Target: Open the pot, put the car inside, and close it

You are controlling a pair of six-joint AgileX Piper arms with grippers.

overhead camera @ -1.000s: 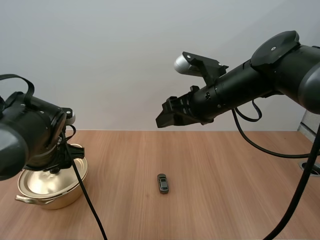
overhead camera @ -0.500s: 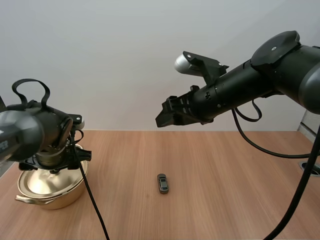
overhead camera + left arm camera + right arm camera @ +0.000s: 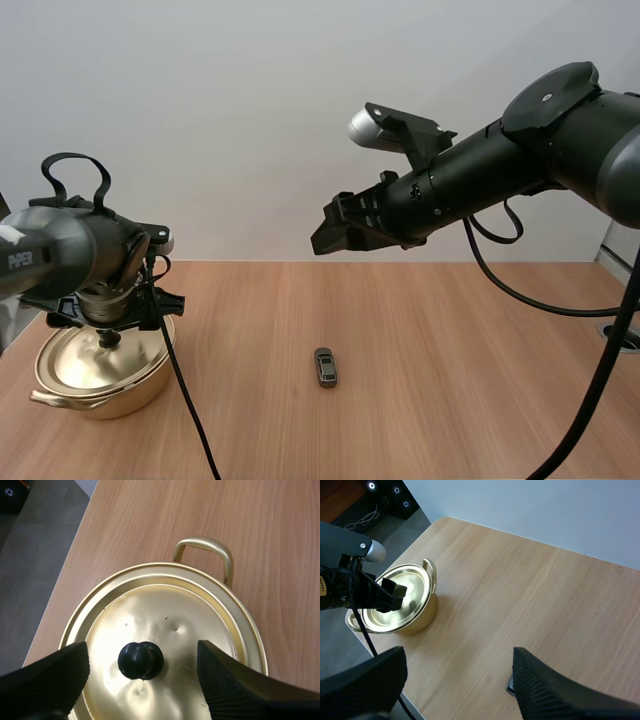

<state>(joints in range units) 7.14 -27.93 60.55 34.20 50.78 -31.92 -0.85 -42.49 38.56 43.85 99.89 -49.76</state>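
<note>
— Where is the car (image 3: 325, 366) lying?

— It is lying out in the middle of the tabletop (image 3: 450, 330), well apart from the pot (image 3: 100, 395), and nothing is touching it.

— And the pot?

— It is standing near the tabletop's left edge, with the lid (image 3: 165, 625) sitting on it. The left jaws are hanging just above that lid. They are standing wide apart, one on each side of the black knob (image 3: 140, 660), and gripping nothing.

— Are they touching the knob?

— No, bare gold lid is showing between each jaw and the knob.

— What about the other side?

— The right jaws are hovering high above the tabletop, over toward the middle. They are standing apart too and holding nothing. Looking down past them, the car is peeking out just beside one jaw, and the pot is sitting far off beyond the other.
</note>
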